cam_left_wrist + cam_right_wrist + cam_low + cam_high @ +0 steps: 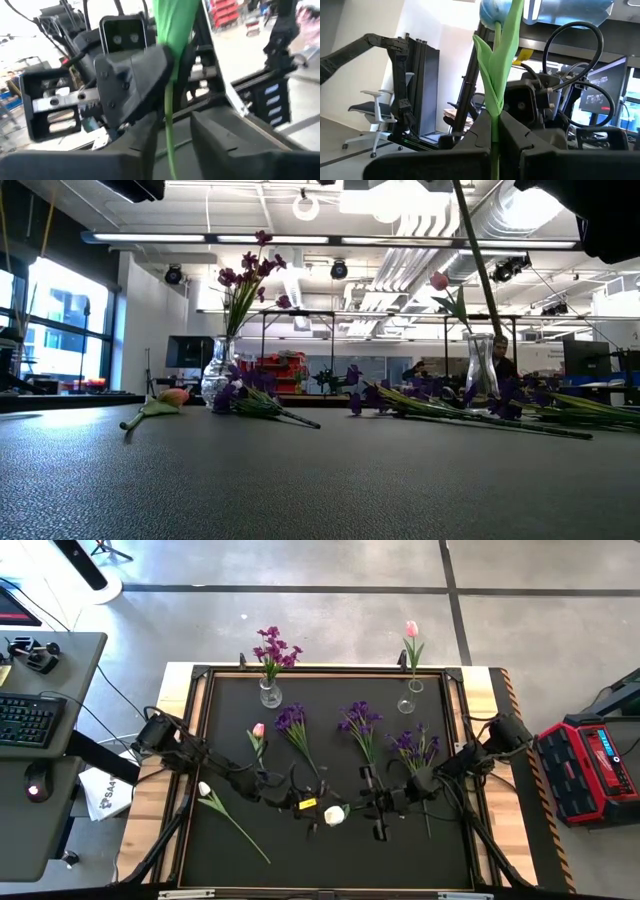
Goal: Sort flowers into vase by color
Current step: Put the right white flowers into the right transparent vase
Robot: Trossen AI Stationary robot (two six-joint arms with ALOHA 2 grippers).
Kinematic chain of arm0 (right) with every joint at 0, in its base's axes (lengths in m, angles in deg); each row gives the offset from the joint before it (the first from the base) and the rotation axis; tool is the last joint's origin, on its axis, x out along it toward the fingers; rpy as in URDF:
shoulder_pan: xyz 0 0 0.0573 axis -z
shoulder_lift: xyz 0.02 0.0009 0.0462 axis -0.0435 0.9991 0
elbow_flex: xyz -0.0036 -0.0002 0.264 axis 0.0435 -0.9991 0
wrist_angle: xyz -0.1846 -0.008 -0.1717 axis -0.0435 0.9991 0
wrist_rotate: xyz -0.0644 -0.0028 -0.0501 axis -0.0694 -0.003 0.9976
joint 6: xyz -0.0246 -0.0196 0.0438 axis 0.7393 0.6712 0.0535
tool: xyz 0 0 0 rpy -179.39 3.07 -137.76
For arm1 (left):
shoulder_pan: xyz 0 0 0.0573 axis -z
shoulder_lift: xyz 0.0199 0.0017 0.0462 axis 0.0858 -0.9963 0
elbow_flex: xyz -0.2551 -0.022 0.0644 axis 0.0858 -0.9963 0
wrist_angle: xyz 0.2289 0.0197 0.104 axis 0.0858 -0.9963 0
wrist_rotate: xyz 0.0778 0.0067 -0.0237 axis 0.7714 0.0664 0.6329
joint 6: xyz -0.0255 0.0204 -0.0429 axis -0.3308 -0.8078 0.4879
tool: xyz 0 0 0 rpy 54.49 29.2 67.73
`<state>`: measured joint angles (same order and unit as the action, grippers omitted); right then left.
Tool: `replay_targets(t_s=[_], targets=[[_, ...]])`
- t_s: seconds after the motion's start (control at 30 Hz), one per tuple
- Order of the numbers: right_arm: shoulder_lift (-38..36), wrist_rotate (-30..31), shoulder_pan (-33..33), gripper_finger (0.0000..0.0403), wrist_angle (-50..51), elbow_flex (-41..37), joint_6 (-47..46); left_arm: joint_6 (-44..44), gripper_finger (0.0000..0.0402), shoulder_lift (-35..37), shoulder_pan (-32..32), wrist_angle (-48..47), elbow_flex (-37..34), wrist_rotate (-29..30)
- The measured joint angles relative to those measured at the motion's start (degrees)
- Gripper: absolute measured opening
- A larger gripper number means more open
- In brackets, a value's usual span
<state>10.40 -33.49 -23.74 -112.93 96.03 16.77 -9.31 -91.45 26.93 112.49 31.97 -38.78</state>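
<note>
A white tulip (pixel 335 815) stands upright in the air over the table's near middle, between both grippers. My right gripper (pixel 495 132) is shut on its green stem; the bloom (pixel 495 12) is above the fingers. My left gripper (pixel 175 135) faces it from the table's left, open, with one finger on either side of the stem (pixel 170 140). The left gripper (pixel 318 812) and right gripper (pixel 368 808) almost meet in the high view. In the low view a thin stem (pixel 480 260) slants down from above, clear of the table. My right gripper pinches the white tulip's stem (pixel 495 125) between its two fingers, just below the long leaf (pixel 492 75), fingers lying across the stem. The flower stands upright, lifted clear, bloom above the fingers and the rest of the stem hanging below.
At the far edge stand a glass vase (pixel 270 693) with purple flowers and a glass vase (pixel 410 695) with one pink tulip. On the black mat lie a pink tulip (pixel 258 732), three purple flowers (pixel 292 720) (pixel 360 720) (pixel 415 745) and another white tulip (pixel 205 788).
</note>
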Motion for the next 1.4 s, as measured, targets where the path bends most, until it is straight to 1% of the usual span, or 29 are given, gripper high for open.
replay_targets(t_s=[0.1, 0.2, 0.3, 0.6, 0.8, 0.93, 1.17, 1.23, 1.3, 1.4], targets=[[-0.1, 0.1, 0.0, 0.0, -0.2, 0.0, 0.0, 1.8, 0.0144, -0.3, -1.0, 0.3, 0.7, -2.9], [-0.1, 0.0, 0.0, 0.0, -0.4, 0.0, 0.3, 1.7, 0.0148, -0.4, -1.3, 0.3, 1.1, -3.5], [-0.1, 0.0, 0.0, 0.0, -0.4, 0.0, 0.4, 0.2, 0.0125, -0.4, -1.2, 0.9, 1.1, -3.2], [-0.2, -0.1, 0.0, 0.0, -0.2, 0.2, 0.2, -0.9, 0.0011, -0.5, -1.5, 2.4, 1.1, -3.1], [-0.2, 0.1, 0.0, 0.0, 0.4, 0.2, -0.4, -2.5, 0.0003, -0.5, -1.2, 2.1, 1.2, -2.5], [-0.1, 0.1, 0.0, 0.0, 1.0, 0.2, -0.4, -3.3, 0.0001, -0.5, -0.1, 1.1, 1.2, 0.5], [-0.1, 0.5, -0.3, 0.0, 2.2, 0.1, -2.9, -8.5, 0.0001, -0.5, 1.9, -0.3, 1.3, 8.8], [0.0, 2.1, -0.7, 0.0002, 2.5, 0.1, -3.2, -9.0, 0.0001, -0.5, 2.3, -1.0, 1.3, 10.8], [0.0, 4.9, -1.4, 0.0011, 3.0, 0.1, -3.2, -9.5, 0.0, -0.5, 2.6, -1.8, 1.4, 12.2], [0.0, 8.8, -2.5, 0.0046, 3.9, 0.0, -2.8, -10.5, 0.0, -0.4, 3.2, -3.0, 1.4, 14.4]])
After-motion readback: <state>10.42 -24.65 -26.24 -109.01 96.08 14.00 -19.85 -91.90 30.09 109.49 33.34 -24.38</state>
